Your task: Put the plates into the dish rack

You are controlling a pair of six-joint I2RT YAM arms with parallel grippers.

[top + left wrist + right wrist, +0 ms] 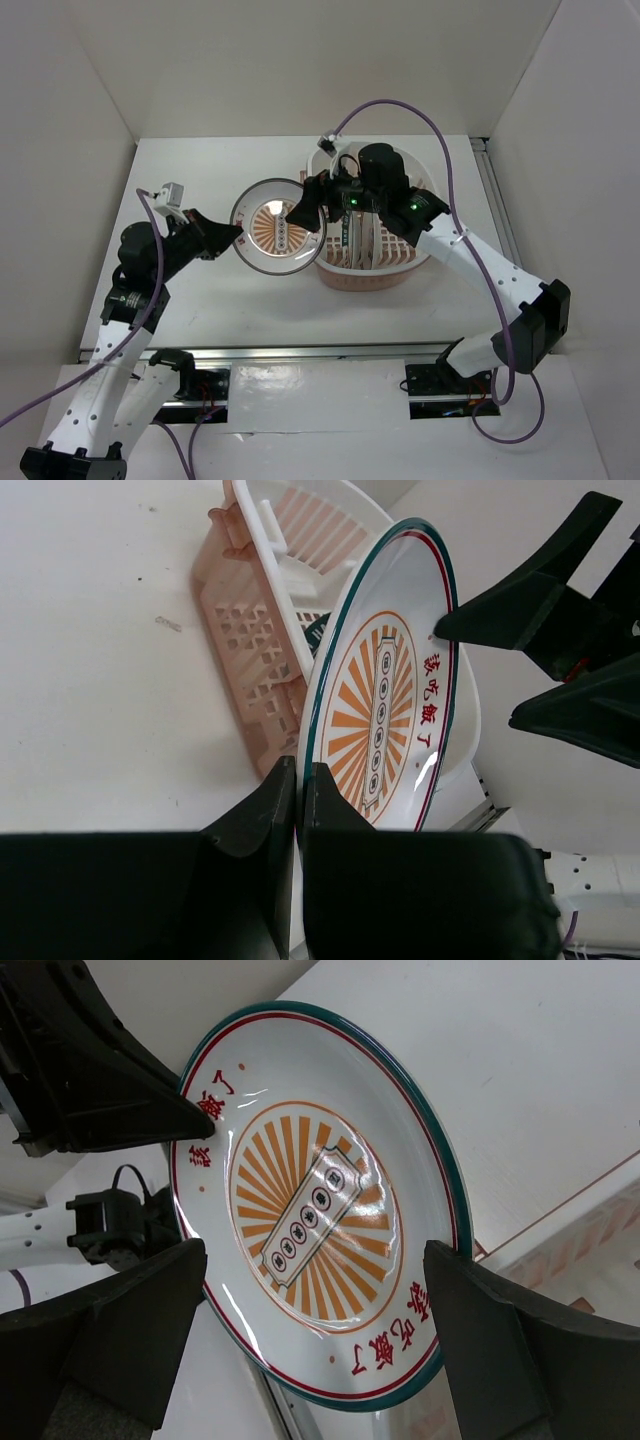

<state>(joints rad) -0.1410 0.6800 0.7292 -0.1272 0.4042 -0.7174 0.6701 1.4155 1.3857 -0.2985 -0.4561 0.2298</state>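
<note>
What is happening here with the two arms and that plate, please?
The left pincer is shut on the rim of a patterned plate, holding it in the air beside the dish rack. The right pincer, jaws wide open, sits at the plate's opposite side without gripping it. It looks like a handover towards the rack, though that is only a guess.
</note>
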